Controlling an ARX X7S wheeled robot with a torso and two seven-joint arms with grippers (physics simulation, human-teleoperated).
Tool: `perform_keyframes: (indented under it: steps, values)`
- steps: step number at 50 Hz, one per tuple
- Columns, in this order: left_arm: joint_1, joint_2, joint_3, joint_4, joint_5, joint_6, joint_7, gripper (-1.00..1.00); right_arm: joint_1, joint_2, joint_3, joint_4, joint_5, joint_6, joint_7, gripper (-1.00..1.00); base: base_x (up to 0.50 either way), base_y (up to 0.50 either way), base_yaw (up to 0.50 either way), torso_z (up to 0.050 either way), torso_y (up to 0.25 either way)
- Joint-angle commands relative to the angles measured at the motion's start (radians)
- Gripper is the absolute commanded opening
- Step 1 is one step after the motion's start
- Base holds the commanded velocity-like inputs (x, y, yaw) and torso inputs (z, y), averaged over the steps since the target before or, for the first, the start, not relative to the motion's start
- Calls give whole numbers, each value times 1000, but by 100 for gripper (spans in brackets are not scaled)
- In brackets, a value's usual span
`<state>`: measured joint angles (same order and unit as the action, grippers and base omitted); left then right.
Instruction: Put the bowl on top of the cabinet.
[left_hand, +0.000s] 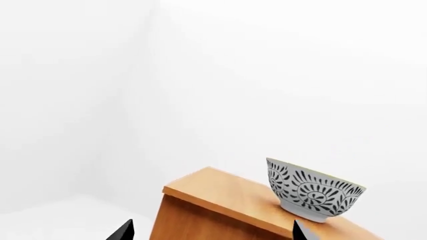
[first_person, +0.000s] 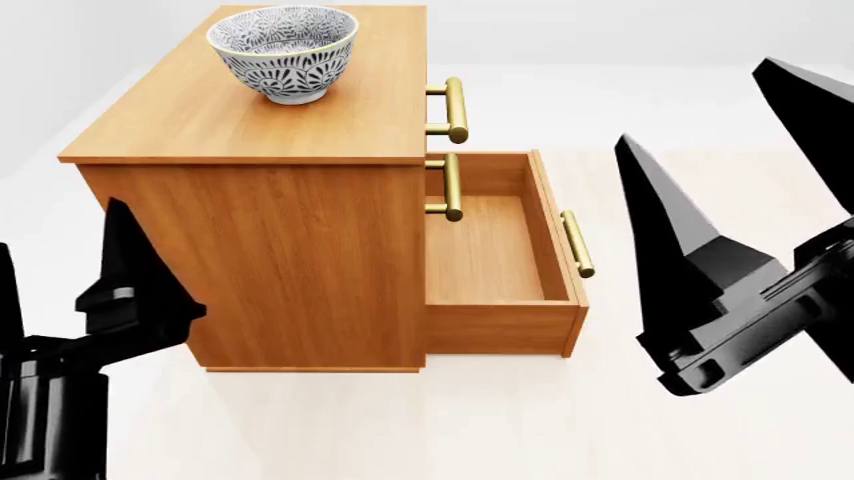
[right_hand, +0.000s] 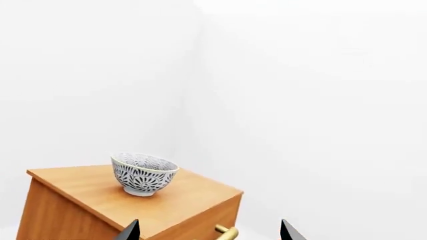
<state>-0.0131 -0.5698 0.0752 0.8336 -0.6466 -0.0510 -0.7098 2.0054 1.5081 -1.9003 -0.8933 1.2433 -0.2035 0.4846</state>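
Head view: we see the bowl (first_person: 284, 52) upright on the cabinet (first_person: 254, 200) top, toward the far end, nothing touching it. Bottom drawer (first_person: 501, 255) is pulled out, inside bare; brass handles (first_person: 455, 110) run down the cabinet's front. Our right gripper (first_person: 747, 190) hangs in the air beside the drawer, well apart from the bowl, its two black fingers spread wide and holding nothing. Our left gripper (first_person: 60, 300) sits low by the cabinet's near corner; we see two dark fingers with a gap between them, nothing in them, so we call it released.

Left wrist view: bowl (left_hand: 312, 190) stands on its foot on the cabinet (left_hand: 213, 210) top near an edge; two black fingertips (left_hand: 123, 232) poke in, far apart, away from the bowl.

Right wrist view: bowl (right_hand: 143, 173) sits on the cabinet (right_hand: 100, 200) top, leaf pattern outside, speckled inside. Fingertips (right_hand: 130, 231) are spread, a handle (right_hand: 227, 232) shows between them. White walls and floor (first_person: 441, 430) around.
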Motion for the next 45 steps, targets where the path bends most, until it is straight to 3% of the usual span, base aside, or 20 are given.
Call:
perform_keyframes:
  steps: [1, 45]
  values:
    - [-2, -9, -1, 31, -2, -4, -10, 100, -13, 10, 3, -18, -63, -4, -2, 100, 0, 0, 0, 0, 0]
    - [8, -49, -16, 138, -26, -2, -52, 100, -38, 52, 42, -43, -227, -25, 112, 100, 0, 0, 0, 0, 0]
